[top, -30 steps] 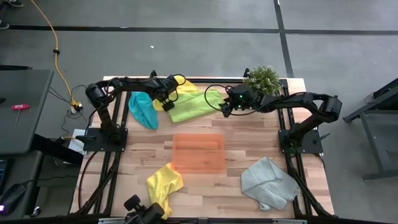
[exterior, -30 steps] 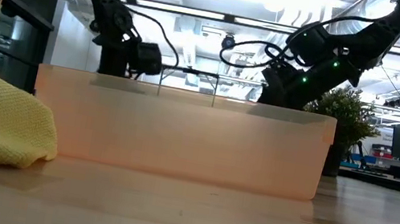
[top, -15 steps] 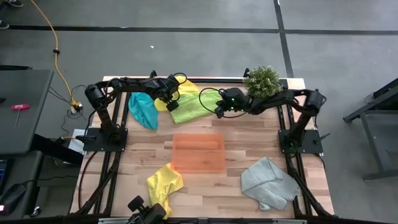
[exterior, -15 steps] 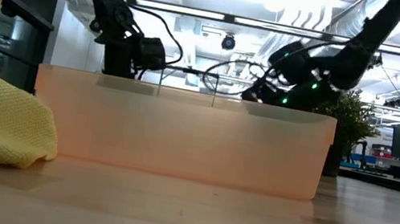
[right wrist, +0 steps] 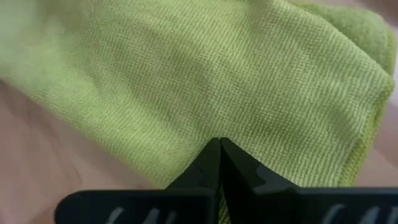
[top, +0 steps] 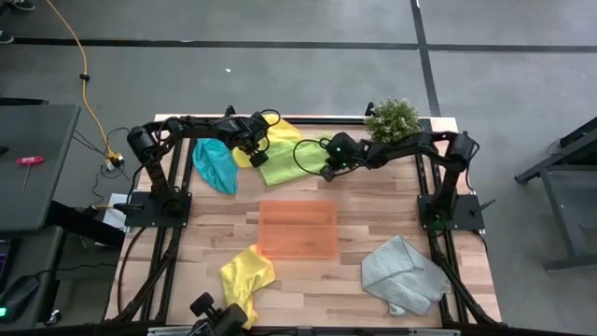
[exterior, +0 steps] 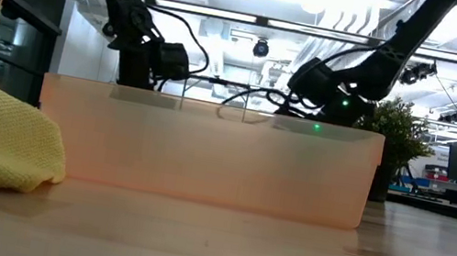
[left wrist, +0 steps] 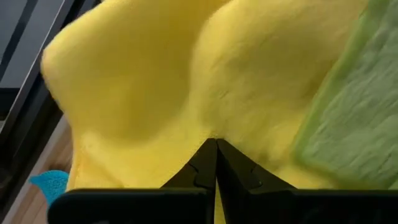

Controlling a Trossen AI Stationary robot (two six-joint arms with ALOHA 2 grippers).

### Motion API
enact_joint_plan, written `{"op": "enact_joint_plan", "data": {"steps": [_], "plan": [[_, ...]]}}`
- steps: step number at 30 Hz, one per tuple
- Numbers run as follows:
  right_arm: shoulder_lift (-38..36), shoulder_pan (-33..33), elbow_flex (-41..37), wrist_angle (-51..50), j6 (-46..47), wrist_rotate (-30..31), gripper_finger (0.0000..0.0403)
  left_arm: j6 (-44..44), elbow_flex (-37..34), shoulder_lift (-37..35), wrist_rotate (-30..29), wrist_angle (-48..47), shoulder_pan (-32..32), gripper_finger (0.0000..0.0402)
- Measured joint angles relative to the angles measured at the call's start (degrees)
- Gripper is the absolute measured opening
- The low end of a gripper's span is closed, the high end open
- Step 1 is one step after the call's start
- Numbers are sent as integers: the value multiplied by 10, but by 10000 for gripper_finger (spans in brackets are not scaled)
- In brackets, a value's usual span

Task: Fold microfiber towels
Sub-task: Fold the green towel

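At the table's far side a lime green towel lies bunched, its left part over a yellow towel. My left gripper is shut in the yellow cloth, right beside the green towel's hem. My right gripper is shut at the green towel's right end. Lying loose on the wood are a teal towel, a second yellow towel and a grey towel. In the low view the tray hides both grippers' fingertips. My left gripper has its shut fingertips sunk in a crease of the yellow towel, and the cloth bulges up around them. How many layers it has I cannot tell. The towel lies on the table. My right gripper has its shut fingertips on the green towel's right end, close to its hemmed edge, coming from the table's right side and slanting down. One layer or several, I cannot tell. The towel rests on the wood.
A translucent orange tray sits mid-table. A bushy potted plant stands at the far edge, right behind my right arm. Both arms' bases stand at the table's left and right sides.
My right gripper has gone almost straight down, onto the lime green towel's right end. My left gripper has kept its place on the yellow towel.
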Motion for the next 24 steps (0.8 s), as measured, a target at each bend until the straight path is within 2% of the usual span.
{"op": "enact_joint_plan", "data": {"steps": [7,15,17,22,24], "plan": [[-68,1,-74,-33,33,11,0,7,0,0,-85,-8,26,0],[-173,17,-115,-126,51,40,0,7,0,-1,-61,-4,59,0],[-190,22,-114,-136,52,59,0,7,0,-13,-6,2,61,0],[-195,26,-113,-129,52,67,0,28,0,-36,196,80,42,0],[-195,26,-113,-128,52,67,0,32,0,-33,244,105,26,0]]}}
